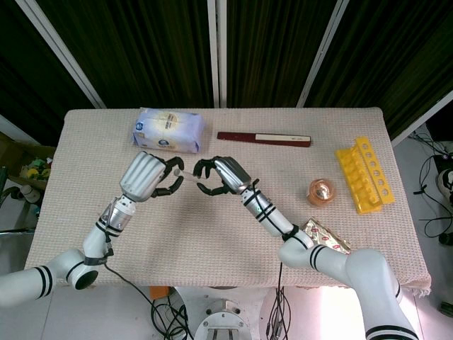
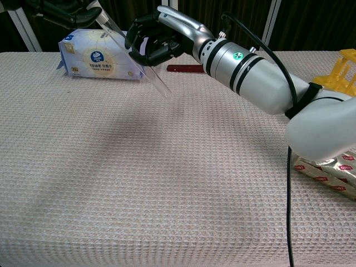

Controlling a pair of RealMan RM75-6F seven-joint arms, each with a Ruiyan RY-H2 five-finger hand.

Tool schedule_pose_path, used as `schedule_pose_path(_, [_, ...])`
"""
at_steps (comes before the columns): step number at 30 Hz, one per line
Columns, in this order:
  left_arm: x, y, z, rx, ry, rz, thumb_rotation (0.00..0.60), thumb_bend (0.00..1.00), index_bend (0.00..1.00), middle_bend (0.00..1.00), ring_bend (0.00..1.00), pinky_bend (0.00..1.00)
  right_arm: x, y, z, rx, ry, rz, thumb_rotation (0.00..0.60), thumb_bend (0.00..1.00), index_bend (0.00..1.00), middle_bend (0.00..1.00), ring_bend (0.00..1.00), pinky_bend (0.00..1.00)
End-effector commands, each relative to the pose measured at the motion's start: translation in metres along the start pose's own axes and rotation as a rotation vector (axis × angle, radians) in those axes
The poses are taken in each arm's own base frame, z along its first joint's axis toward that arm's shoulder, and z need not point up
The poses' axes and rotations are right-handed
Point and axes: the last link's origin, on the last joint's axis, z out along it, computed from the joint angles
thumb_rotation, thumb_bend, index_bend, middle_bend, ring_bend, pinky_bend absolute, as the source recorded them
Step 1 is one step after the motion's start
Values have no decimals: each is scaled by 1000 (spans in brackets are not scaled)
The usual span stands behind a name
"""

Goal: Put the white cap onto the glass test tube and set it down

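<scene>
Both arms reach in over the middle of the table and their hands meet there, above the surface. The left hand (image 1: 147, 175) comes from the lower left with the forearm rising towards the centre; its silver back faces up and the dark fingers (image 1: 172, 185) curl to the right. The right hand (image 1: 221, 176) comes from the lower right on a long white forearm with black bands. Its dark fingers (image 2: 146, 41) are curled in, and the fingertips of the two hands almost touch.

One tube (image 2: 133, 55) – two hands (image 1: 145, 176) (image 1: 225, 175) – one rack (image 1: 365, 174).
</scene>
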Motion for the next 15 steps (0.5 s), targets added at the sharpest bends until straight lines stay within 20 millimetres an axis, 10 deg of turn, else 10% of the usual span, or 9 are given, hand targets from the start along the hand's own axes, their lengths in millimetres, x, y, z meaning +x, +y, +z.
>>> schedule_pose_path(1, [0, 0, 0, 0, 2, 3, 475, 479, 623, 924, 868, 994, 0, 1, 0, -7, -1, 0, 600, 630, 823, 682, 526, 433])
schedule_pose_path(15, [3, -2, -2, 2, 16, 14, 426, 353, 338, 917, 864, 992, 6, 1, -1, -13, -13, -35, 600, 645, 822, 682, 528, 426])
